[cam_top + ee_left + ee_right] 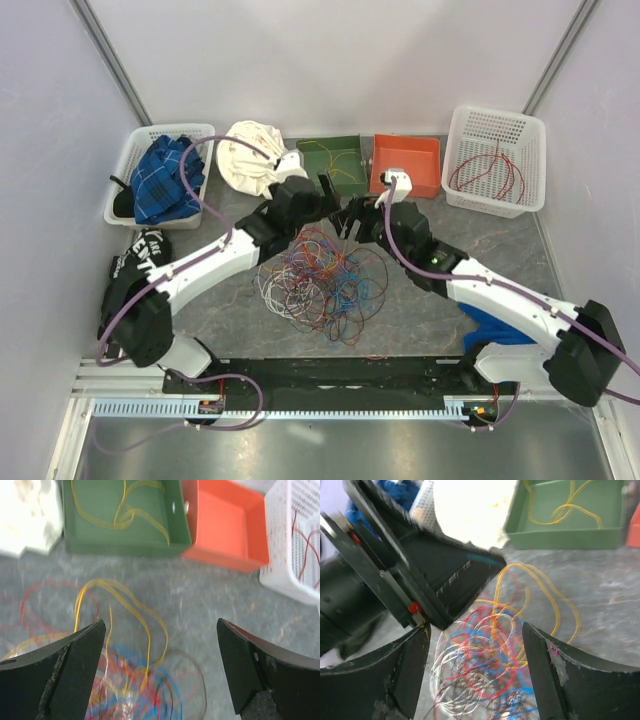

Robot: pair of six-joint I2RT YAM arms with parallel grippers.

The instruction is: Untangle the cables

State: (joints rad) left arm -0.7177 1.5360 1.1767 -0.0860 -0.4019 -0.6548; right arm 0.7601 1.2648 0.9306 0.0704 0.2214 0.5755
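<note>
The cables [322, 283] lie in a loose tangle of red, blue, yellow, white and dark loops in the middle of the grey table. My left gripper [335, 200] hovers over the tangle's far edge, and its jaws [161, 625] stand wide open with nothing clamped. A yellow loop [125, 597] lies on the table beneath and ahead of them. My right gripper [352, 228] faces it from the right, also over the far edge. It is open [475, 630] above the tangle [485, 670], close to the left gripper's black finger [455, 577].
Behind the tangle stand a green tray [335, 160] holding yellow cables [125, 512], an orange tray [405, 165], and a white basket [497, 160] with red cable. At the back left are a white basket of blue cloth [160, 178] and a white cloth [250, 155].
</note>
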